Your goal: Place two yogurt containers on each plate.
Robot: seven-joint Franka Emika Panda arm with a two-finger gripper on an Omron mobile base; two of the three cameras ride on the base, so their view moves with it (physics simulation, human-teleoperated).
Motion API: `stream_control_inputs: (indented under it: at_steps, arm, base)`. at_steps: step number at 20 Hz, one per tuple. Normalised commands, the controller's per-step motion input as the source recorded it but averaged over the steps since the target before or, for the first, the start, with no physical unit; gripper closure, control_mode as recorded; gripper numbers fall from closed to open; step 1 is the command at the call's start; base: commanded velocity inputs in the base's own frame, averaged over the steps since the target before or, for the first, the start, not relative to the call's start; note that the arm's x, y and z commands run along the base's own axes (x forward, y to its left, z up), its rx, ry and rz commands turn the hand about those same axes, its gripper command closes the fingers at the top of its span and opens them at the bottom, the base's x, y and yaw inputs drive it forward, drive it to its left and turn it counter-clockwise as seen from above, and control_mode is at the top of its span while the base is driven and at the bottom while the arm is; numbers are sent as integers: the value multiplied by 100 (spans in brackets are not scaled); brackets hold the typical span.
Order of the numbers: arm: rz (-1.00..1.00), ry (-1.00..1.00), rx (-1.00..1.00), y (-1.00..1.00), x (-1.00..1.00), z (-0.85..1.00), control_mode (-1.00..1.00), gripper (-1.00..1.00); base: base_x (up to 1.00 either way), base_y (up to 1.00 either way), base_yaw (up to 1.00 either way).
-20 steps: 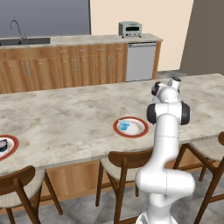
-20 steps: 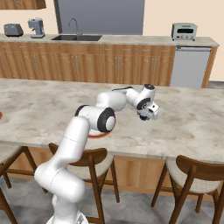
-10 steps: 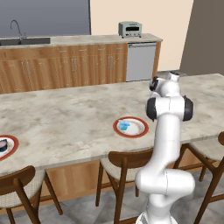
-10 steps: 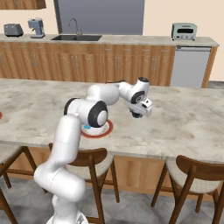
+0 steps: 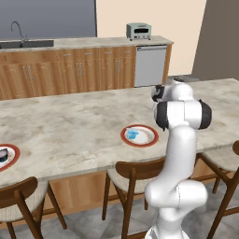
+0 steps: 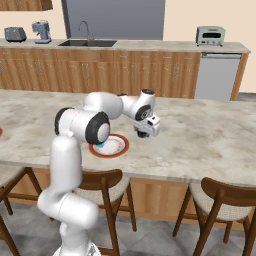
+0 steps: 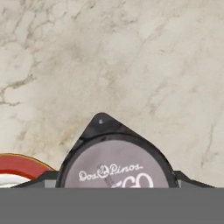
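My gripper (image 6: 144,132) hangs over the counter just right of the near plate (image 6: 116,149), shut on a dark round yogurt container (image 7: 114,162) with a pale grey printed lid. In the hand view that cup sits between the fingers, and the plate's red rim (image 7: 21,165) shows at the lower left. A light blue boxy yogurt container (image 5: 133,135) lies on this plate (image 5: 148,138). At the counter's far left is the second plate (image 5: 11,150), with a dark cup (image 5: 3,155) on it.
Wooden stools (image 6: 108,186) stand along the counter's near edge. The marble counter (image 6: 200,135) stretches to the right. Across the aisle, the back counter carries a sink (image 6: 87,43) and a toaster oven (image 6: 210,35).
The arm has swung left across the counter with the dark cup in its grip, ending beside the near plate. The plates and the blue container have stayed put.
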Motion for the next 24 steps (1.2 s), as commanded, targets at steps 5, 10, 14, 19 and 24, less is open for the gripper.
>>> stream_control_inputs:
  at_steps: [5, 10, 14, 19, 24]
  arm:
    - [0, 10, -7, 67, -34, 4, -100, 100]
    - [0, 11, -4, 62, -27, 3, -100, 100]
    - [0, 7, -3, 44, -9, 0, -100, 100]
    - [0, 1, 0, 25, 0, -10, -100, 100]
    - [0, 0, 0, 18, 0, -17, -100, 100]
  base:
    - [0, 0, 0]
    - [0, 0, 0]
    - [0, 0, 0]
    - [0, 0, 0]
    - [0, 0, 0]
